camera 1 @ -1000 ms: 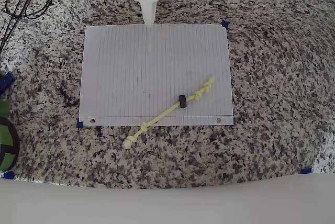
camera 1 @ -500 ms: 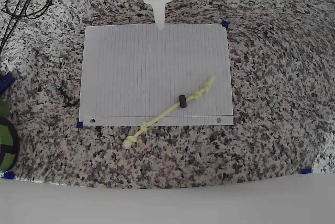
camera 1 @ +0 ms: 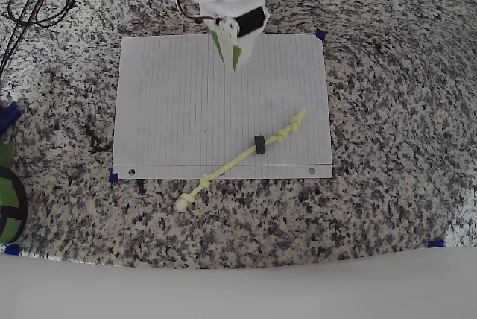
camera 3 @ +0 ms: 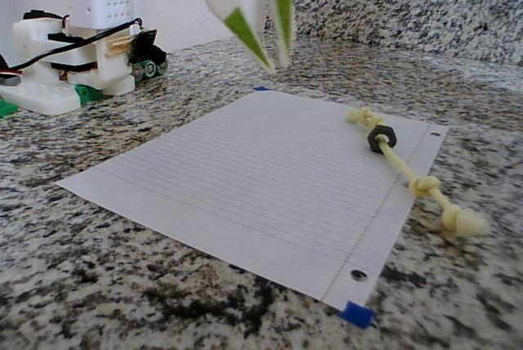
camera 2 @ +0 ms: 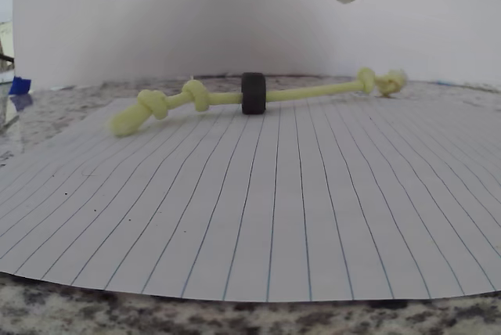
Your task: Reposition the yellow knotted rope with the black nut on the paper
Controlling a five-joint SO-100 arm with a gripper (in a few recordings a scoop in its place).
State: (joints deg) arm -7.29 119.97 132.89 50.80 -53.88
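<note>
End effector point(camera 3: 265, 43): hung above paper's point(camera 1: 179, 103) 12 o'clock edge, fingers slightly apart, empty.
Yellow knotted rope point(camera 1: 238, 158): lay diagonally, 7 o'clock end off paper, awaiting pickup.

Speckled granite countertop point(camera 1: 387, 110), black, white and grey all over, with a matching granite backsplash point(camera 3: 409, 15) running along the back. Plain white wall point(camera 3: 172, 6) above that. Light's bright and even, pretty soft shadows on the stone.
</note>
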